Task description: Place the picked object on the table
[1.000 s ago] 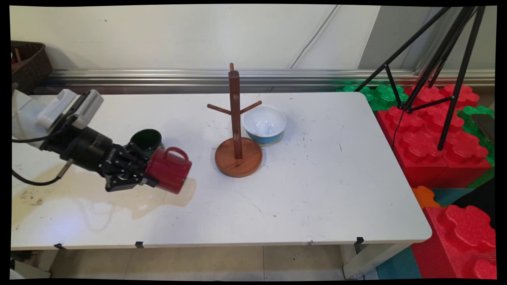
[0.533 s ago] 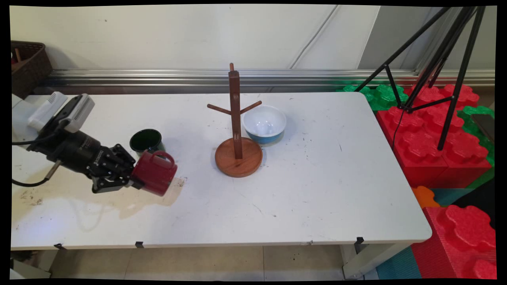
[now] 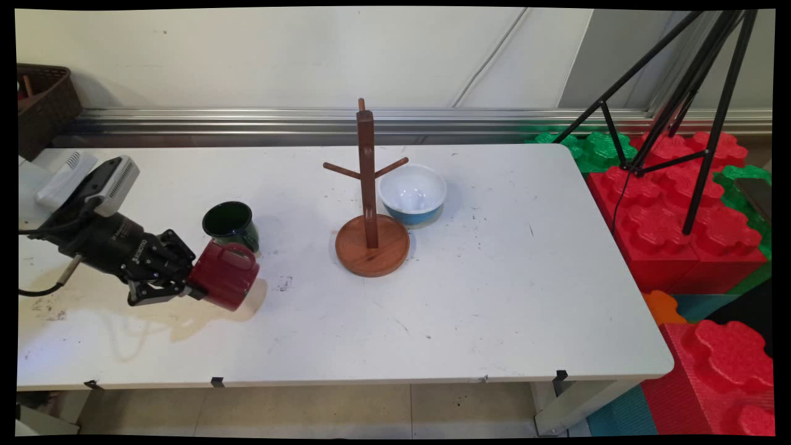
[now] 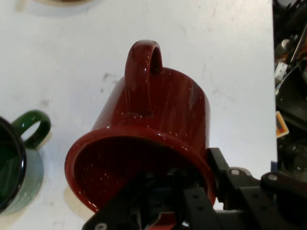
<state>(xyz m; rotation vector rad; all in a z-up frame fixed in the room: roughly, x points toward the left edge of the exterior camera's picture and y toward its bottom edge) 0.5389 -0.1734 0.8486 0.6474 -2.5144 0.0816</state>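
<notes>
Fingers pinching rim of red mug (image 3: 224, 283), one inside mouth. Gripper (image 3: 185, 285) holds mug tipped sideways, handle up, over table (image 3: 494, 296) near left. Green mug (image 3: 230, 224) upright just behind. Wooden mug tree (image 3: 371, 204), bowl (image 3: 412, 193) farther right.

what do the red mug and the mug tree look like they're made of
Red mug: probably enamelled metal, going by its glossy dark red coat with fine pale speckles and thin rolled rim; glazed ceramic is possible. The gripper holds it by the rim.
Mug tree: wood, with an even reddish-brown satin finish, a turned round base and peg arms.
</notes>
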